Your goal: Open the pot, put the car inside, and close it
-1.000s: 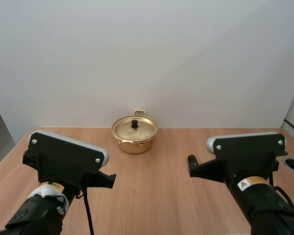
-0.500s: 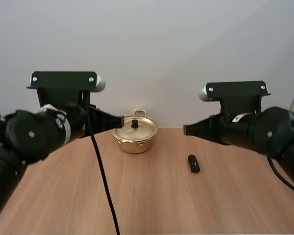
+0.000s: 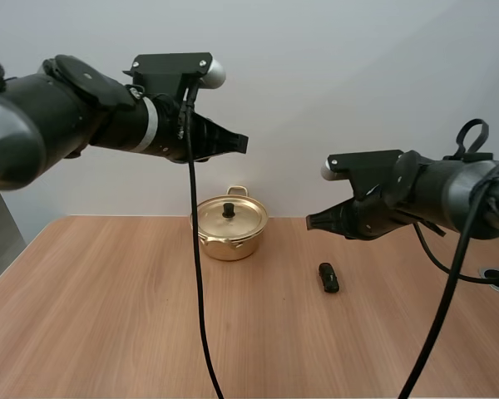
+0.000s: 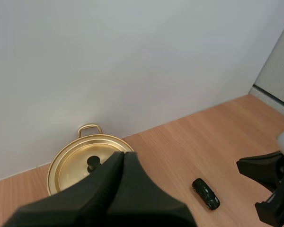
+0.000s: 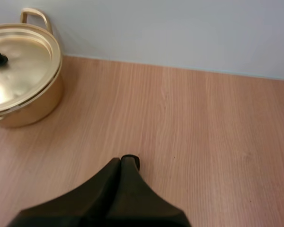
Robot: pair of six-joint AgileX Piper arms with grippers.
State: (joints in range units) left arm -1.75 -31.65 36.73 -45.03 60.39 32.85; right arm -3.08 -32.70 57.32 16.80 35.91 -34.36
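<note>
Table (image 3: 108,316) carries the gold pot (image 3: 229,243), lid (image 3: 229,218) seated. Left gripper (image 3: 241,144): clenched, empty, above the pot. Right gripper (image 3: 310,221): clenched, empty, right of the pot. Car (image 3: 328,278) lies right of the pot, apart.

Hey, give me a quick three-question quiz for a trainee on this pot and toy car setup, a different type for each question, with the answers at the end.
1. Fill in the blank: the left gripper and the right gripper, both held above the table, have their fingers ____ (open or shut).
2. True or false: the lid sits on the pot.
3. Where is the car? A: inside the pot. B: on the table, apart from the pot. C: held by the right gripper.

Key: 1 shut, on nothing; 2 true; 3 B.
</note>
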